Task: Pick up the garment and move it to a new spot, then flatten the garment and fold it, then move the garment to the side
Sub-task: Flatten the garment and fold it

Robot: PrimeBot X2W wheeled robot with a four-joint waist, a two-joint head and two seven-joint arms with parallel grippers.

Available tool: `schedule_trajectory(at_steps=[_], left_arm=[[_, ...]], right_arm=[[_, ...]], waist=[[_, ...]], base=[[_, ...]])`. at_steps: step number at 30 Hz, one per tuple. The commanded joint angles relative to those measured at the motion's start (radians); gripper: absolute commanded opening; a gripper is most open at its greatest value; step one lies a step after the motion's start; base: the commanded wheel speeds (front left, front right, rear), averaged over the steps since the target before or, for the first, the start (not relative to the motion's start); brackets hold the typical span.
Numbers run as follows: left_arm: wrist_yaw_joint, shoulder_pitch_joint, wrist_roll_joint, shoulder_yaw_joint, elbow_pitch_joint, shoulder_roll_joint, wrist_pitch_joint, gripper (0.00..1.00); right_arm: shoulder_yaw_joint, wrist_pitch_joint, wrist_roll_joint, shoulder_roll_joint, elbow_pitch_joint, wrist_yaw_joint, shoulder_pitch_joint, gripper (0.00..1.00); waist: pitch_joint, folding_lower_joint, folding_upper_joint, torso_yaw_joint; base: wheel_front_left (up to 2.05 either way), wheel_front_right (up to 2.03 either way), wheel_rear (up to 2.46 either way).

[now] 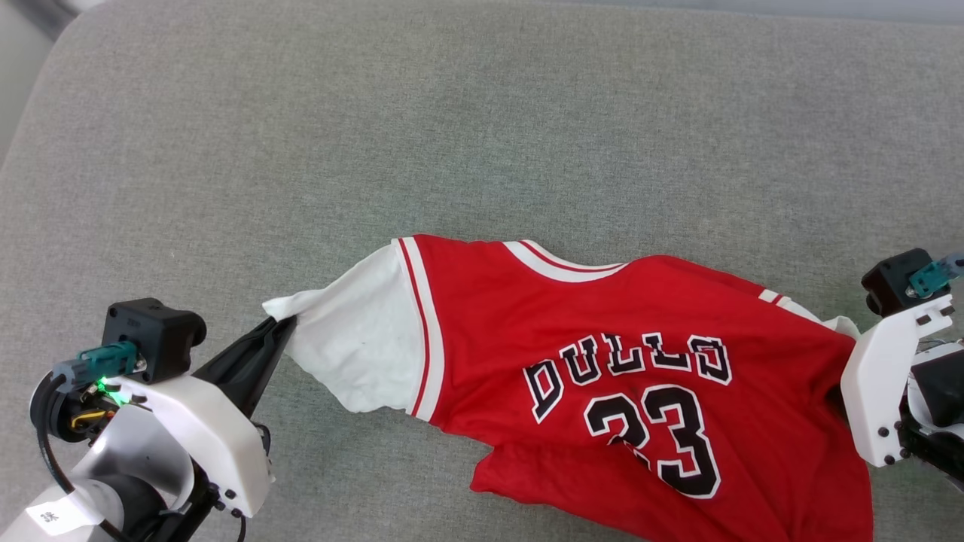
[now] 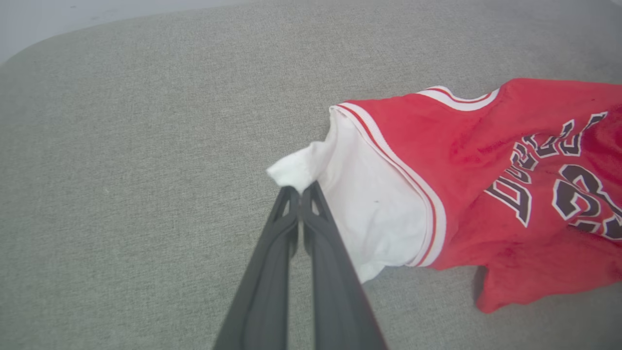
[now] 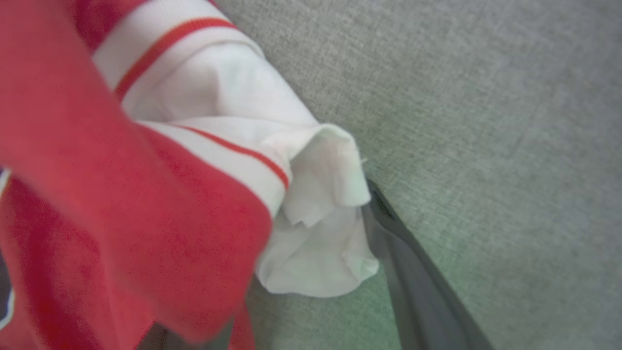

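The garment (image 1: 602,316) lies spread across the grey cushion, red with a black "BULLS 23" print facing up and white sleeves at both ends. My left gripper (image 1: 285,322) is shut on the tip of the left white sleeve (image 2: 291,170), its two dark fingers (image 2: 272,253) pressed together. In the right wrist view the bunched right white sleeve (image 3: 320,228) sits between the wide-apart fingers of my right gripper (image 3: 311,233). One dark finger (image 3: 413,272) shows beside the sleeve and red cloth (image 3: 146,194) covers the other. In the head view the right arm's white wrist shell (image 1: 881,384) stands at the garment's right end.
The garment rests on a wide grey fabric cushion (image 1: 482,113) with a rounded corner at the far left. Beyond that corner is pale floor (image 1: 22,45). Bare cushion stretches behind and to the left of the garment.
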Motion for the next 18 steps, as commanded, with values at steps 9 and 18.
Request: schedule_trajectory(at_steps=[9,18], left_arm=[[-0.005,-0.017,-0.001,0.017,0.041,-0.007,-0.037,0.0],[0.001,-0.02,0.015,0.076,0.057,0.01,-0.115,0.0]], right_arm=[[0.045,-0.127,-0.014,-0.049,0.099,-0.002,-0.015,0.0],[0.026,-0.323,-0.022,-0.092,0.036,-0.001,-0.107,0.0]], waist=[[-0.036,0.0001,0.0,-0.03],[-0.131,0.0001,0.0,-0.088]], base=[[0.0,0.0,0.0],[0.0,0.0,0.0]])
